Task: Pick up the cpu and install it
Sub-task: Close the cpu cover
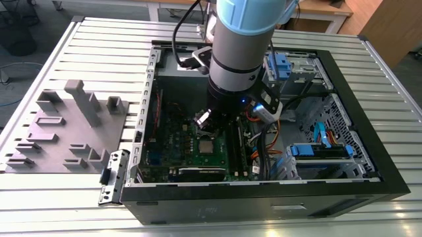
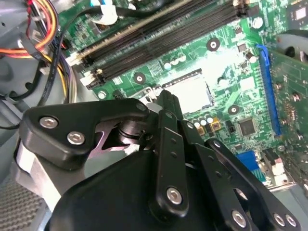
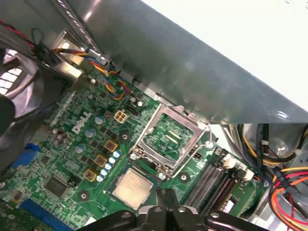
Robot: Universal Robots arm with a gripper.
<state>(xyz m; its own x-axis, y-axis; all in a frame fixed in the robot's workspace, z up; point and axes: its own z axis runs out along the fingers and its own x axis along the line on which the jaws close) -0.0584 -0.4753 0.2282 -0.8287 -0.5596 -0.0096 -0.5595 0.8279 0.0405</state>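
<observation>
One Universal Robots arm reaches into an open black desktop computer case (image 1: 369,168) set on a ribbed metal table (image 1: 99,34), its black two-finger gripper (image 3: 166,198) hanging low over the green motherboard (image 3: 72,159). In both wrist views the fingertips look pressed together w/ nothing between them. The cpu (image 3: 132,185), a small flat square chip w/ a silvery-grey metal top, lies flat in its seat on the board. In the first wrist view it sits just beside the gripper tips and, as far as can be told, is not touched by them. The rectangular metal socket frame (image 3: 169,137) stands swung open next to the chip, on the same side as the gripper. Long black memory slots (image 3: 211,180) run close by. A grey moulded parts tray (image 1: 66,128) sits on the table at the exterior view's left, well apart from the work. Judged from its build, the chip is prob. light, stiff and thin. Its smooth lid is likely slippery, and the underside contacts, like the socket beneath, are easily damaged. Best hold would be on two opposite pale edges, kept level, w/ a gentle squeeze and no sideways drag.
</observation>
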